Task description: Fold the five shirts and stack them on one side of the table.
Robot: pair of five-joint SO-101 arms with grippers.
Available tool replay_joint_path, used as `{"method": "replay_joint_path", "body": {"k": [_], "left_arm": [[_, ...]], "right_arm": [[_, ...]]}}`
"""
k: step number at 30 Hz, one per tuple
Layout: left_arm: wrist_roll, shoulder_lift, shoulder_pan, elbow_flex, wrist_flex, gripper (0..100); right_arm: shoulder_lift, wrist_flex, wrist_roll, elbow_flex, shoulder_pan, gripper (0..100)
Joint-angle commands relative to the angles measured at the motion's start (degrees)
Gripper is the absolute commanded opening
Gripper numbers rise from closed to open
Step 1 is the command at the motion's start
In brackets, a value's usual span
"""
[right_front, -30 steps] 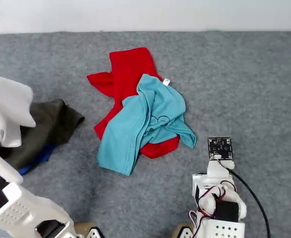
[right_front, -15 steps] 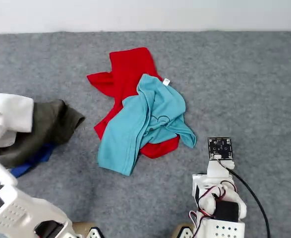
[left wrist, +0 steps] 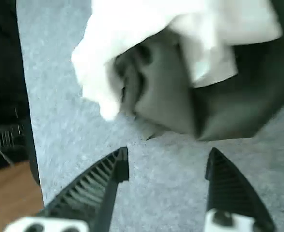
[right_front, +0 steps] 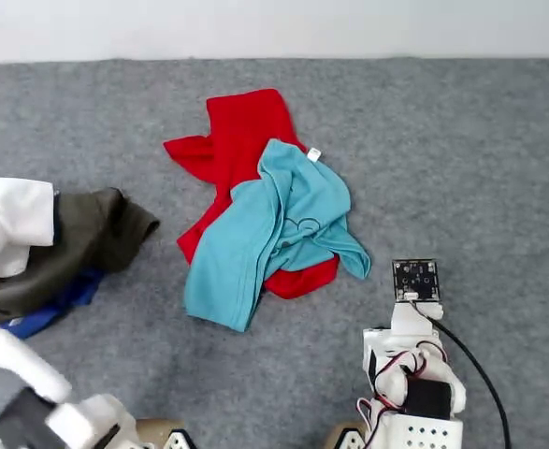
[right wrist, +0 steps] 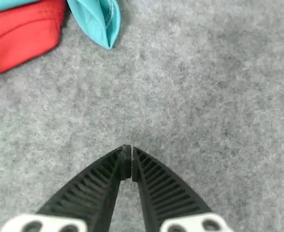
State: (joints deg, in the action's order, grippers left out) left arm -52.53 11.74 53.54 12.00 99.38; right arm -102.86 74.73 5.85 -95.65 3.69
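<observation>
A white shirt (right_front: 12,220) lies crumpled on a dark olive shirt (right_front: 96,234) at the table's left edge, with a blue shirt (right_front: 54,307) peeking out beneath them. In the middle, a teal shirt (right_front: 274,229) lies across a red shirt (right_front: 241,136), both unfolded. My left gripper (left wrist: 168,162) hangs open well above the grey cloth, a little short of the white shirt (left wrist: 180,29) and olive shirt (left wrist: 180,104), holding nothing. My right gripper (right wrist: 131,157) is shut and empty over bare cloth, near a teal sleeve (right wrist: 96,17) and the red hem (right wrist: 21,34).
The grey tablecloth (right_front: 461,159) is bare on the right side and along the back. The right arm (right_front: 412,374) sits at the front right and the left arm (right_front: 31,407) at the front left corner. A wooden edge (left wrist: 11,198) shows beside the cloth.
The white shirt, held up at the left a second ago, has dropped onto the olive shirt. My left gripper has let go and the arm has drawn back toward the front left corner.
</observation>
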Motion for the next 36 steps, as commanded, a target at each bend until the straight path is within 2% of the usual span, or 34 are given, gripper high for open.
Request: {"method": "replay_joint_path", "body": {"k": [1, 5, 10, 14, 18, 22, 33, 36], "left_arm": [[0.1, 12.0, -10.5, -10.8, 1.1, 25], [8.5, 21.4, -26.5, -24.5, 0.4, 25], [27.1, 25.7, -47.8, -36.1, -8.8, 26], [38.2, 23.3, -60.4, -39.8, -16.4, 30], [42.6, 17.7, -68.9, -39.8, -21.1, 30], [42.7, 11.4, -72.4, -39.8, -25.9, 30], [42.8, -5.6, -71.7, -39.8, -40.4, 29], [42.5, -9.6, -70.9, -39.9, -44.0, 23]], "right_arm": [[-0.7, 0.1, -0.4, -0.8, 0.3, 0.9], [-0.7, 0.1, -0.4, -0.8, 0.3, 0.9], [-0.7, 0.1, -0.4, -0.8, 0.3, 0.9], [-0.7, 0.1, -0.4, -0.8, 0.3, 0.9], [-0.7, 0.1, -0.4, -0.8, 0.3, 0.9], [-0.7, 0.1, -0.4, -0.8, 0.3, 0.9], [-0.7, 0.1, -0.4, -0.8, 0.3, 0.9], [-0.7, 0.1, -0.4, -0.8, 0.3, 0.9]]}}
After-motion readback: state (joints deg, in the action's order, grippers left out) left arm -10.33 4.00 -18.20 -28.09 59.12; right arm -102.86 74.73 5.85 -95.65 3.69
